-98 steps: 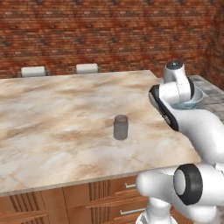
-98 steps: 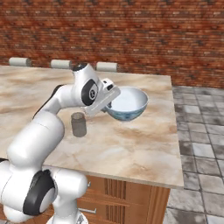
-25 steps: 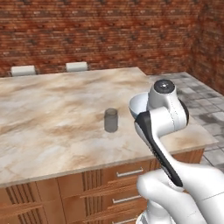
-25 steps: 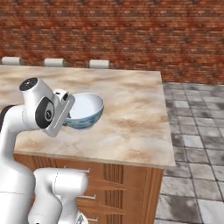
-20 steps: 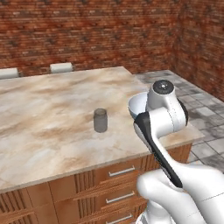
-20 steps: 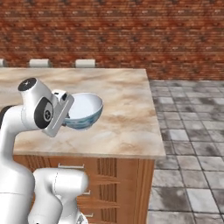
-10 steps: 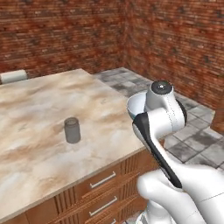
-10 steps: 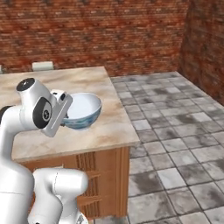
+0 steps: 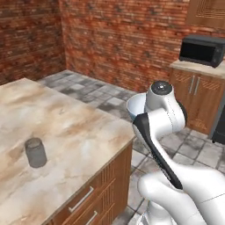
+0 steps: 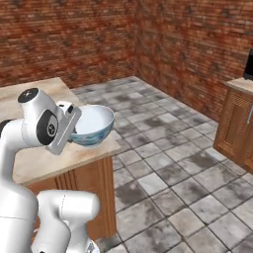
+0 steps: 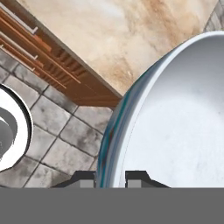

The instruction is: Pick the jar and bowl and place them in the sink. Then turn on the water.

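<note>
**Bowl carried toward the sink, jar left behind**

The jaws gripped the rim of the round, glossy, pale blue-white bowl (image 10: 92, 125), one tip inside, one outside. Keeping it level while driving seemed wise. Farther off, the small translucent grey jar (image 9: 35, 152) stood on the marbled surface (image 9: 66, 132).

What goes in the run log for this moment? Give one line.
hand: shut on bowl rim, carried clear of counter | jar: upright on counter | sink: unseen
</note>
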You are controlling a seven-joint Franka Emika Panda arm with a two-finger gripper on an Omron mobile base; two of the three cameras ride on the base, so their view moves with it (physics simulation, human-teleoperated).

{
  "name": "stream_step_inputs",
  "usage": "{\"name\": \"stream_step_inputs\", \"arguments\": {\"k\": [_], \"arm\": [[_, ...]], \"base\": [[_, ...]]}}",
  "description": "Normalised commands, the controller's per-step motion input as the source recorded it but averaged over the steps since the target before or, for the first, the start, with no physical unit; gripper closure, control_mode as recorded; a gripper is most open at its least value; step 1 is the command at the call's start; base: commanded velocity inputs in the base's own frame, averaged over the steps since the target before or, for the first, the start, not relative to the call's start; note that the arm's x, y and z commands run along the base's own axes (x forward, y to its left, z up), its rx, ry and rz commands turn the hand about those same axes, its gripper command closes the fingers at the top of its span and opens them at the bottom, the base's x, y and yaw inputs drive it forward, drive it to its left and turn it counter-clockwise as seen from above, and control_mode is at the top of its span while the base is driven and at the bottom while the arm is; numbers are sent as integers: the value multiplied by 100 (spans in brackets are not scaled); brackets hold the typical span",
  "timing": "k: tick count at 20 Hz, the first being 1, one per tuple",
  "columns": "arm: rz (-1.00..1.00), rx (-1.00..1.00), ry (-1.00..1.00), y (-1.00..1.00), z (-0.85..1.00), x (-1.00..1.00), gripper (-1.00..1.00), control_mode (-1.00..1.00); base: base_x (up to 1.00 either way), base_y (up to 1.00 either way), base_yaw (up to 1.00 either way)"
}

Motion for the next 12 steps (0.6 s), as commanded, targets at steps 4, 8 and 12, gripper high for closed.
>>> {"name": "stream_step_inputs", "arguments": {"k": [4,8,12], "arm": [[0,0,0,0,0,0,100,100],[0,0,0,0,0,0,100,100],[0,0,0,0,0,0,100,100]], "base": [[0,-27,-43],[0,-25,-45],[0,-20,-50]]}}
